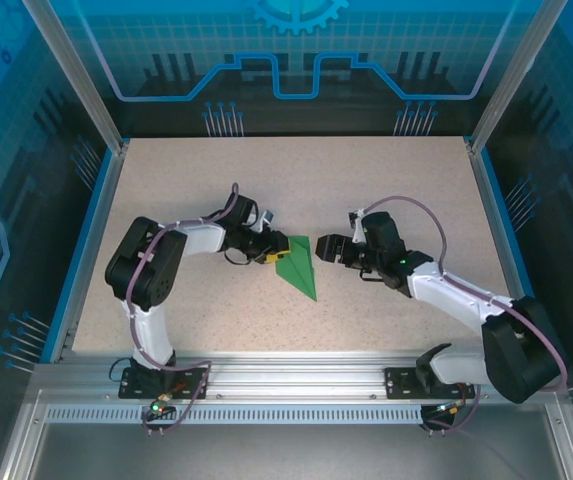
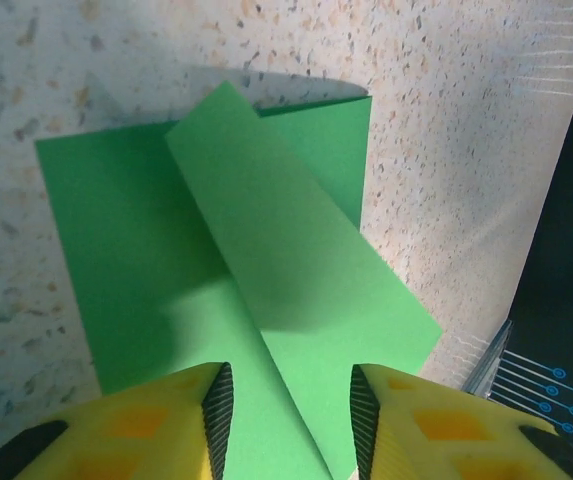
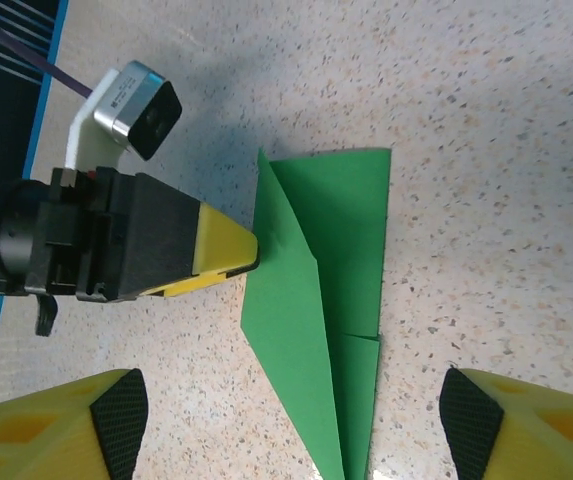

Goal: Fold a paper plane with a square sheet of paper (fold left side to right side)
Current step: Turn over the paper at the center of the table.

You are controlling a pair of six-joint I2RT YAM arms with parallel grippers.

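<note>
Yellow fingers (image 2: 146, 425) of my left pincer (image 2: 286, 400) stand apart at the edge of the green paper (image 2: 216, 270) on the table (image 1: 386, 190) — my right pincer (image 3: 291, 410) gapes too — it is thin and bendy, so I'd pinch a loose edge softly.

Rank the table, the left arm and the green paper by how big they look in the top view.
Largest to smallest:
1. table
2. left arm
3. green paper
The arm rises nearer the camera, so it may look oversized.

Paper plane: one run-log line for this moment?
paper plane: partly folded, pointed, on table | left hand: open, tips at paper's edge | right hand: open, facing paper, not touching
</note>
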